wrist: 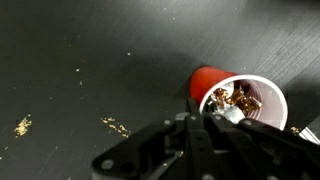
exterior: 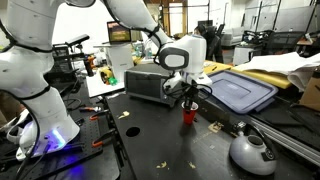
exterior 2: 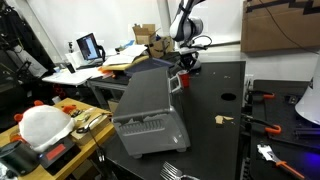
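Tool (wrist: 218,113) pinches rim of red plastic cup (wrist: 205,80) holding brown scraps (wrist: 242,97); best kept level, moved slowly above black desk (wrist: 80,50).

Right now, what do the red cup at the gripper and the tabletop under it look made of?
The red cup looks like thin plastic, party-cup style: glossy red outside, smooth white inside, thin rim. The tabletop looks like a hard black sheet with a matte finish, faint streaks and soft glare. It may be laminate or painted board; I cannot tell which.
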Available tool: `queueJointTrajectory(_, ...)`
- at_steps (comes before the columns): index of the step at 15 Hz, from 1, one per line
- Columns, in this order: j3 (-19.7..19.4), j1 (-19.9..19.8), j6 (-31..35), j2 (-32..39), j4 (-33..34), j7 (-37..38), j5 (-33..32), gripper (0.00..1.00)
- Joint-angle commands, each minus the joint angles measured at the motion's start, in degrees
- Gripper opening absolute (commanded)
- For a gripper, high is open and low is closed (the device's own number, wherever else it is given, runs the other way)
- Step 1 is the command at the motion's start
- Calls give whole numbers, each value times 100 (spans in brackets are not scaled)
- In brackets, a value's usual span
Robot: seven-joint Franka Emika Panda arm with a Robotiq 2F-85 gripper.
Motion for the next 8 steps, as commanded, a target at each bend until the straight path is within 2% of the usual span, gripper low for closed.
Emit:
queueJointTrajectory(1, 85, 8, 230, -257, -573, -338, -47, 1)
queueJointTrajectory(6, 73, 10, 313, -308, -712, -416, -37, 1)
queueJointTrajectory(7, 71, 11, 308, -317, -723, -409, -37, 18)
queueJointTrajectory(8, 68, 10, 306, -321, -721, -409, -40, 31)
